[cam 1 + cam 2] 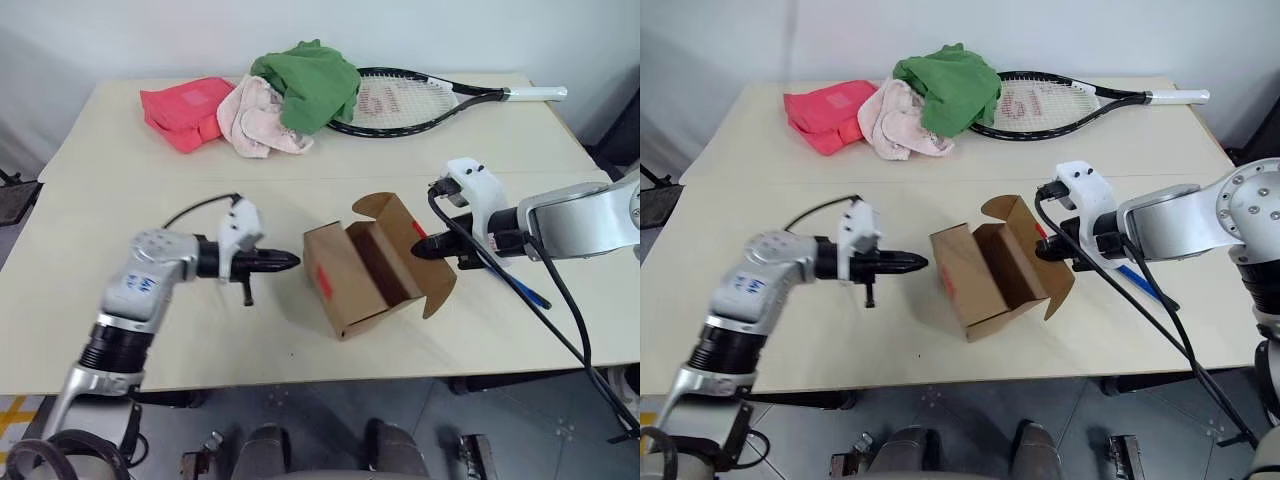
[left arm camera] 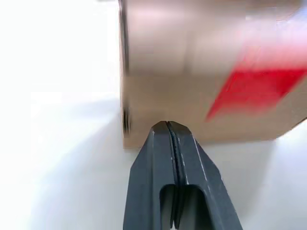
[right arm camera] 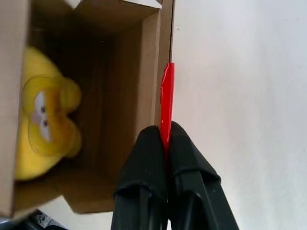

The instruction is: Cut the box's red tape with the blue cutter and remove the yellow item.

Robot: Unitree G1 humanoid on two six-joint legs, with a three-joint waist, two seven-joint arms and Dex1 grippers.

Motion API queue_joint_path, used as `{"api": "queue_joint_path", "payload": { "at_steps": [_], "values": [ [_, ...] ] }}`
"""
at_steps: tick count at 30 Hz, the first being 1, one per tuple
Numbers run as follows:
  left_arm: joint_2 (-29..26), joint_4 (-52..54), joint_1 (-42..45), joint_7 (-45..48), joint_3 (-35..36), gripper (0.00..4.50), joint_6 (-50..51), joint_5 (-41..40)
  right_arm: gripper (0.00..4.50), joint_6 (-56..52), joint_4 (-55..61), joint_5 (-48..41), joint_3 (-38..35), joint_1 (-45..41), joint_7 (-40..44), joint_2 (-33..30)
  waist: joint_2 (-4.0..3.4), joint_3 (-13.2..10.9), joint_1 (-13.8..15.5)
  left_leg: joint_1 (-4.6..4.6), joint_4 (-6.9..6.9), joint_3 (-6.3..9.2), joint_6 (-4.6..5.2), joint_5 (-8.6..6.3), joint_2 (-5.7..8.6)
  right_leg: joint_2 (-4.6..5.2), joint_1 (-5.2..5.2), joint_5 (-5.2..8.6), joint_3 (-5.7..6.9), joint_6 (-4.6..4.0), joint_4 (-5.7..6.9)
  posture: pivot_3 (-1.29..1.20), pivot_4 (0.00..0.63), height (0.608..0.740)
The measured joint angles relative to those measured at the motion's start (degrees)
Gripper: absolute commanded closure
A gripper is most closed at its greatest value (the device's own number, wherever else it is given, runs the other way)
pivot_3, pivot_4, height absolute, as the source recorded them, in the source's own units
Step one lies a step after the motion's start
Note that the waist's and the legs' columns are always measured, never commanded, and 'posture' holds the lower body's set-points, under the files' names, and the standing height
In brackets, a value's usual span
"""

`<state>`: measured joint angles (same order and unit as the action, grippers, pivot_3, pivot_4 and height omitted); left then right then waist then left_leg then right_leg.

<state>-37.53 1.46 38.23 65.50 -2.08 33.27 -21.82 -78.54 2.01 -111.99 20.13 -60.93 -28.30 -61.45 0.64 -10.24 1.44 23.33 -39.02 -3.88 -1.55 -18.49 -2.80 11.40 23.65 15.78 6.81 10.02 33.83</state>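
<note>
I see one box (image 1: 365, 275) open mid-worktop (image 1: 150, 160) with one yellow item (image 3: 43, 129) inside, my right hand (image 1: 425, 247) pinched on a flap's red tape (image 3: 166, 103), my left hand (image 1: 290, 261) shut and empty beside it, one blue cutter (image 1: 522, 289), three cloths, one racket (image 1: 405, 100) behind.

**Right wrist: pinch on the red tape at the open box**

My right gripper (image 3: 165, 139) has its black fingers (image 3: 144, 158) pressed together on the red tape (image 3: 166, 96), a thin strip standing edge-on along the box (image 3: 146, 72) wall. Flaps are open. Inside lies the yellow item (image 3: 43, 129) (a plush toy with a face), tucked against the far side wall. Pale table (image 3: 240, 96) beside the box.
</note>
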Motion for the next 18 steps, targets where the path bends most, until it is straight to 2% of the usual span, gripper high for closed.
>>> {"api": "queue_joint_path", "payload": {
  "at_steps": [2, 6, 13, 18],
  "values": [
    [0.2, 3.0, 2.1, 1.2, 1.2, 4.50, 4.0, -4.6, 4.46, 0.0, 0.0, 0.0, 0.0, 0.0, -0.6, 0.1, 0.03, 0.0, 0.3, 0.05, -0.05, 0.01, 0.01, -0.02, 0.00, 0.05, -0.03, -0.03, 0.08, 0.05, -0.02, 0.00, 0.150, 0.740],
    [4.9, 7.4, 6.8, -0.6, 0.9, 4.50, 8.1, -9.5, 4.46, 0.6, 0.0, -0.1, 0.0, -0.9, -1.9, 0.8, 0.06, 0.0, 0.2, 0.09, -0.07, 0.01, 0.01, -0.02, 0.01, 0.05, -0.05, -0.04, 0.13, 0.07, -0.10, 0.00, 0.150, 0.740],
    [9.6, 10.0, 6.2, -4.8, -6.9, 4.50, 11.5, -9.3, 4.46, 1.0, -0.1, -0.1, 0.0, -1.2, -3.3, 0.9, 0.06, 0.0, -0.2, 0.03, -0.05, -0.02, 0.01, -0.02, 0.01, 0.05, -0.04, -0.04, 0.13, 0.07, -0.07, 0.00, 0.150, 0.740],
    [8.4, 8.5, 4.0, -8.0, -10.9, 4.50, 10.8, -4.3, 4.46, 1.0, -0.1, -0.1, 0.0, -1.2, -3.5, 0.8, 0.06, 0.0, -0.1, 0.04, -0.08, -0.02, 0.01, -0.02, 0.01, 0.05, -0.04, -0.04, 0.13, 0.06, -0.07, 0.00, 0.150, 0.740]
  ]
}}
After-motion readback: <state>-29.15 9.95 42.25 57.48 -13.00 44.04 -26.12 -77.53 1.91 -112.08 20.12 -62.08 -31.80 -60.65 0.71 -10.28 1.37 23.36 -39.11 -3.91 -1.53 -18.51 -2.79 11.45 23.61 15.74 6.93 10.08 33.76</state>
